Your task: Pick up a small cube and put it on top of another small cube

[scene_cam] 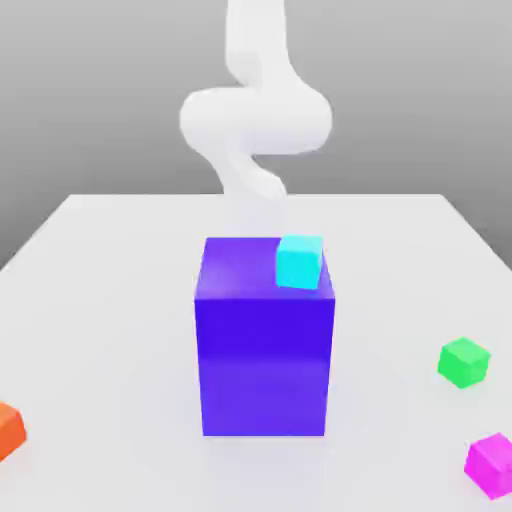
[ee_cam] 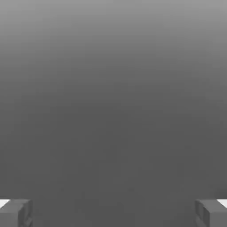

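Note:
The small magenta cube [scene_cam: 491, 463] lies on the white table [scene_cam: 120, 300] at the front of the exterior view's right. A small bright green cube [scene_cam: 464, 361] sits a little behind it, apart from it. The white arm [scene_cam: 255, 120] rises behind the big purple block. In the hand view my gripper [ee_cam: 113, 213] is open, its two grey fingertips [ee_cam: 15, 213] standing far apart with nothing between them, facing plain grey background.
A big purple block [scene_cam: 264, 340] stands at the table's middle with a small cyan cube [scene_cam: 298, 261] on its top, towards the exterior view's right. An orange cube [scene_cam: 8, 430] lies at the front of the exterior view's left.

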